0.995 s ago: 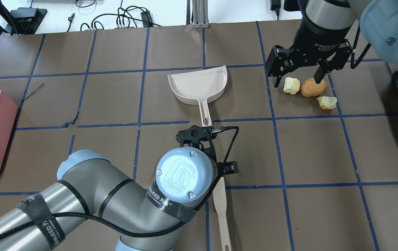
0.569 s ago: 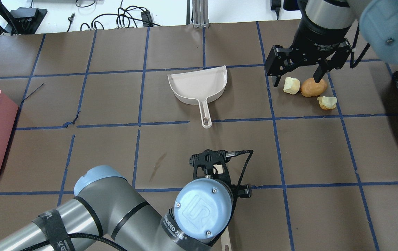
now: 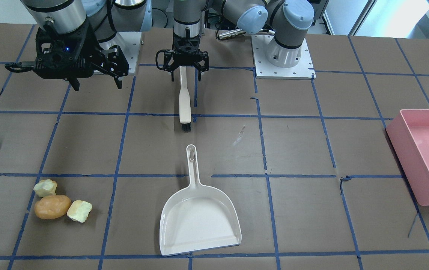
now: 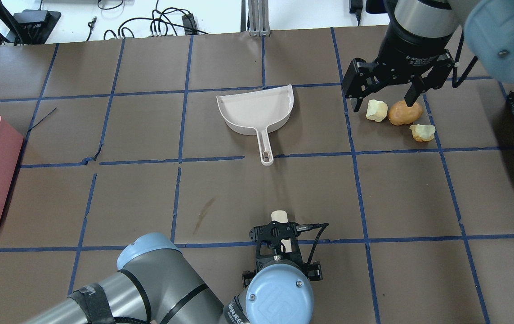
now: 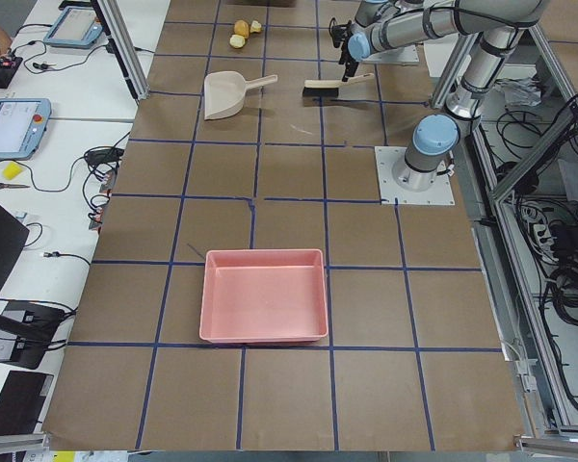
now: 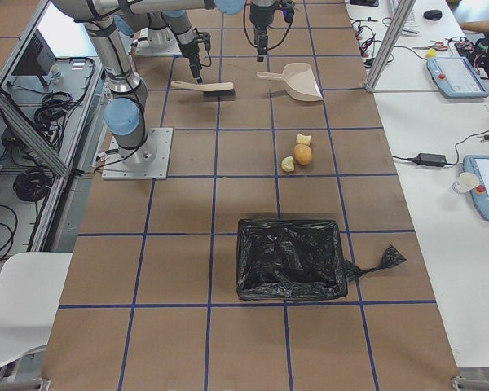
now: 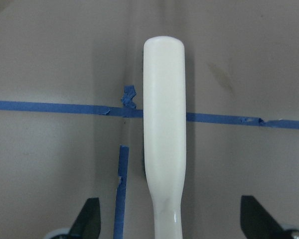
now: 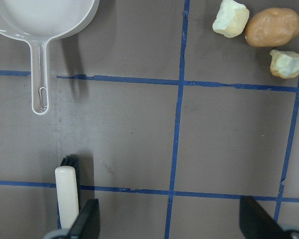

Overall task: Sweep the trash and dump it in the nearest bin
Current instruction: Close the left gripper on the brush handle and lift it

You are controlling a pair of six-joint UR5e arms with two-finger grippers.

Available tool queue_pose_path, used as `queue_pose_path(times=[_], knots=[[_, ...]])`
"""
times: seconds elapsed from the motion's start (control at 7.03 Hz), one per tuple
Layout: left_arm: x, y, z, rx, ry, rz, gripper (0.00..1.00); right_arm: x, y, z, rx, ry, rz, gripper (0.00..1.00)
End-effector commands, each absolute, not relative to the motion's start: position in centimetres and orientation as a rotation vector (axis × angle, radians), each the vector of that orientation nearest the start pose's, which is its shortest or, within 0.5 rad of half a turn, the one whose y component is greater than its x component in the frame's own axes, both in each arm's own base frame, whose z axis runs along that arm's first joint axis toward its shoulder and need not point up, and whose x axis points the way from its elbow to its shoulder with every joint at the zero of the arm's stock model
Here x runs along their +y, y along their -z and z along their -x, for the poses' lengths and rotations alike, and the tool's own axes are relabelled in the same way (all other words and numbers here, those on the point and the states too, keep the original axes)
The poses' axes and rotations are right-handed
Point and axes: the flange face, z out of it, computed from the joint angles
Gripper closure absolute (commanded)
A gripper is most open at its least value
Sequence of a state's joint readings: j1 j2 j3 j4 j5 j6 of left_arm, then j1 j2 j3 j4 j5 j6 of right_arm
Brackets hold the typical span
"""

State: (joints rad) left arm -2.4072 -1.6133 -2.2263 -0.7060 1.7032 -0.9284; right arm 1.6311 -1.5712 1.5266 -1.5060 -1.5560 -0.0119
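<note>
three trash pieces [image 4: 404, 113] at 3 o'clock of the dustpan [image 4: 257, 110] from overhead, brush [image 3: 184, 101] at its 6 o'clock below wide-open fingers of the left gripper [image 7: 172, 221], right gripper [image 3: 97, 85] spread and empty: risk of an off-centre pinch twisting the handle, or of round lumps rolling past the pan.

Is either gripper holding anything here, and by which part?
Nothing is held. The left gripper hovers open above the brush handle, fingers clear of it; the right gripper is open and empty.
</note>
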Motion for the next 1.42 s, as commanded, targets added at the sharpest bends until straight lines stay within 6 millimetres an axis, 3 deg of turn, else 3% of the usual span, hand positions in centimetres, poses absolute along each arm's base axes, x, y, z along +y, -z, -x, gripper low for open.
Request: queue_pose_path(times=[0.0,0.14,0.71,1.28], knots=[[-18.4,-25.0,41.1,3.146,0.400,0.157,0.01,-47.9,-50.1,-16.6,3.122,-0.034,0.112,0.00],[-16.8,-24.7,41.7,3.148,0.406,0.116,0.01,-47.9,-50.1,-16.5,3.125,-0.039,0.115,0.00],[-14.8,-23.3,41.2,3.162,0.401,0.109,0.01,-47.9,-50.1,-16.4,3.126,-0.044,0.112,0.00],[-14.8,-23.1,41.5,3.177,0.386,0.113,0.08,-47.6,-50.3,-16.4,3.128,-0.041,0.113,0.00]])
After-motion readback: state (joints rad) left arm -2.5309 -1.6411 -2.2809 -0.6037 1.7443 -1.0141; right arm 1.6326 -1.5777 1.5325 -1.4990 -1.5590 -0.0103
